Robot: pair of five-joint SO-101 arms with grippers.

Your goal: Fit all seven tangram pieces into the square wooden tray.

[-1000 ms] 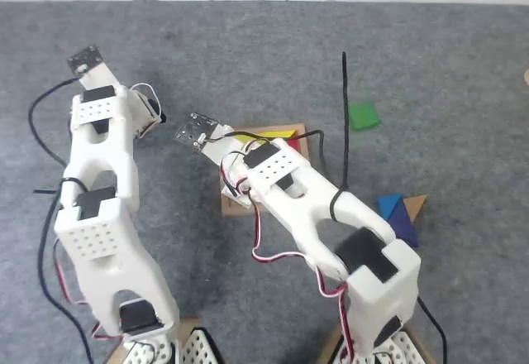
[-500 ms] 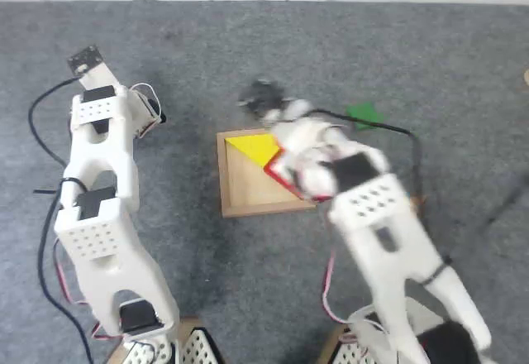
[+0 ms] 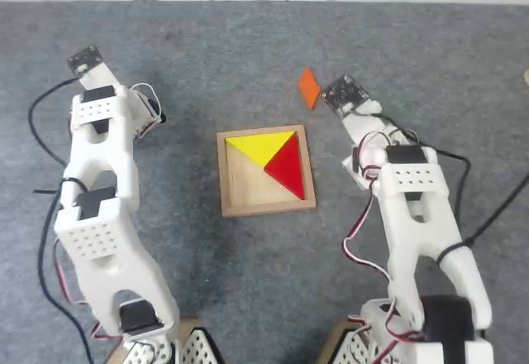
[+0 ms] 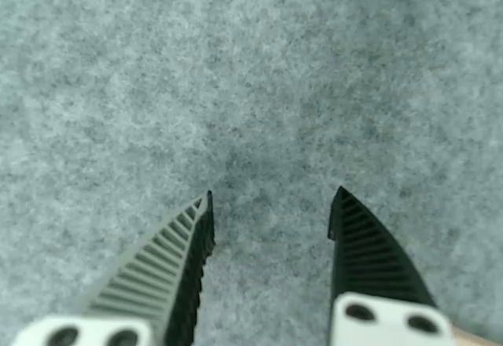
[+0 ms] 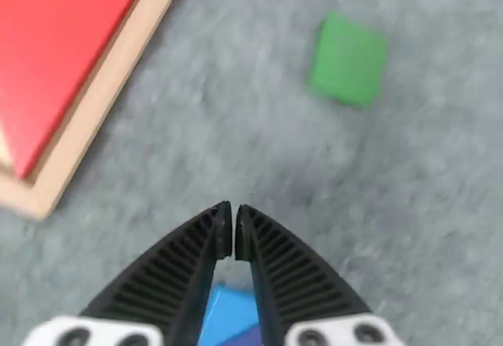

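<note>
High view gives you the square wooden tray (image 3: 224, 174) at the centre of the frame, flat on the grey desk (image 3: 207, 50). Two pieces lie inside it. A yellow triangle (image 3: 259, 146) sits along the tray's upper edge and a red triangle (image 3: 289, 168) along its right edge. The two touch along a slanted side that runs in from the upper right corner. The left and lower parts of the tray floor show bare wood.

An orange piece (image 3: 308, 88) lies on the desk up and to the right of the tray, apart from it and just beside the front end of the right arm (image 3: 413, 198). The left arm (image 3: 95, 215) runs up the left side of the frame, well apart from the tray.

Left wrist view shows you the left gripper (image 4: 271, 204) spread wide over grey felt.

Right wrist view shows you the right gripper (image 5: 234, 228) pinched narrow, its tips almost touching above the desk. A green piece (image 5: 347, 59) lies on the felt beyond those tips, apart from the tray's rim. A blue piece (image 5: 228, 318) shows under the fingers near their base, with a sliver of purple (image 5: 253, 335) beside it.
</note>
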